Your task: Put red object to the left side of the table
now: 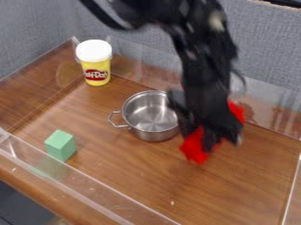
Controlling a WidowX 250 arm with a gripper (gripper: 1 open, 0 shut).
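gripper (207, 134) seemingly clamps the red object (200, 148), blurred; steel pot (150, 115) empty

This looks like a robotics lab bench rather than anyone's home or kitchen. A black robot arm (188, 44) reaches over a small wood-grain table (106, 158) that is fenced on its edges by low clear plastic walls (30, 75), the sort of enclosure that keeps test objects from sliding off. Behind it stands a grey fabric partition (47, 22), like an office divider. The things set out are odd, mismatched props: a yellow Play-Doh tub (94, 62), a small steel pot (150, 115), a green cube (62, 145).
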